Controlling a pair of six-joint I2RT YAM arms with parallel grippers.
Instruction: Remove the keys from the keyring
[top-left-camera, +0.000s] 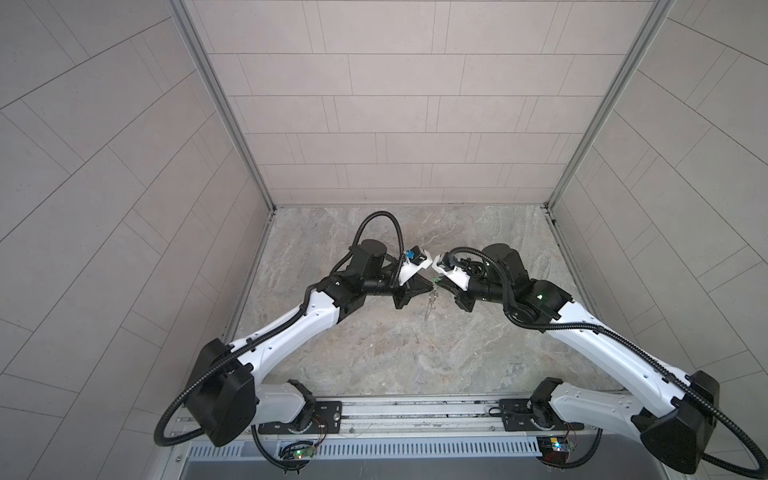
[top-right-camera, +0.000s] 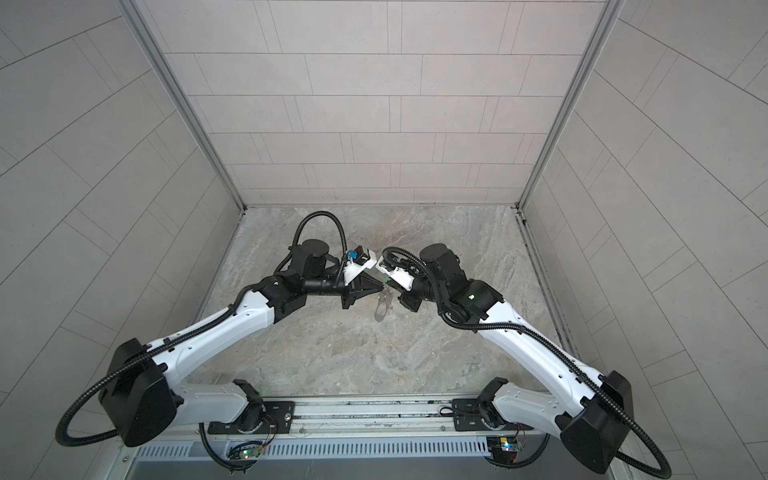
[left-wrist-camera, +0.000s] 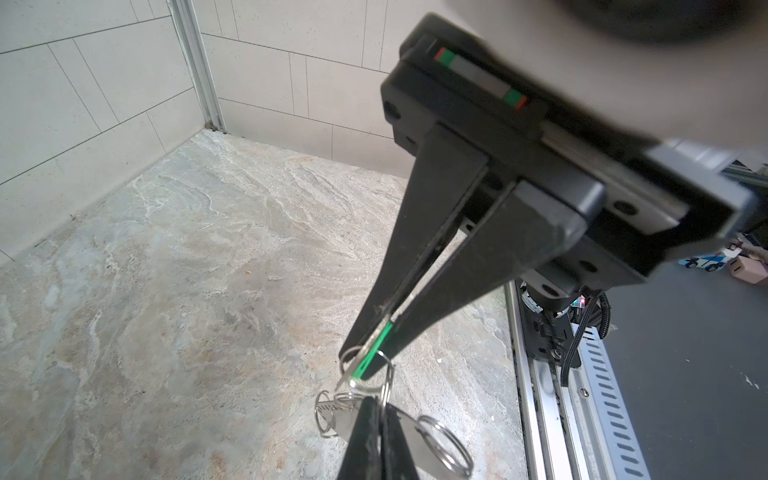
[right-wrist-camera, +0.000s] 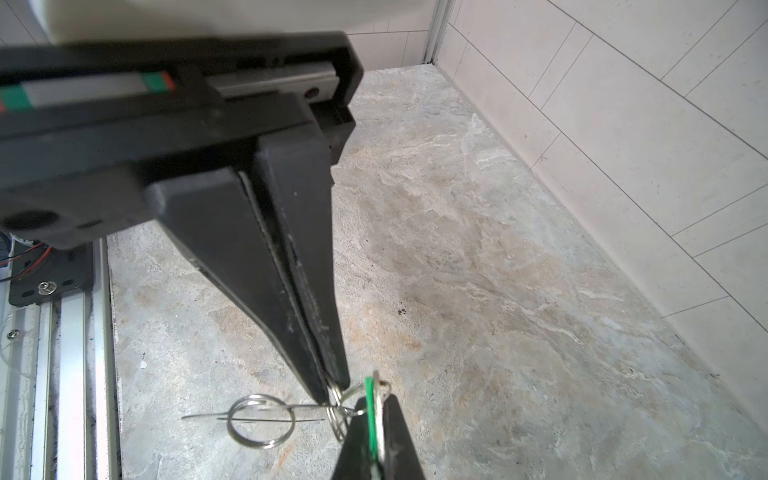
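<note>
Above the tabletop (top-left-camera: 374, 357), the inward-angled left gripper (left-wrist-camera: 362, 362) pinches the keyring, facing the right gripper (right-wrist-camera: 335, 387) clamped on the green key.

In both top views your keys (top-left-camera: 435, 281) (top-right-camera: 386, 280) are just a small silvery cluster with a green speck. In the left wrist view the left gripper (left-wrist-camera: 377, 402), cropped by the edge, hides the keyring (left-wrist-camera: 409, 432) middle.
</note>
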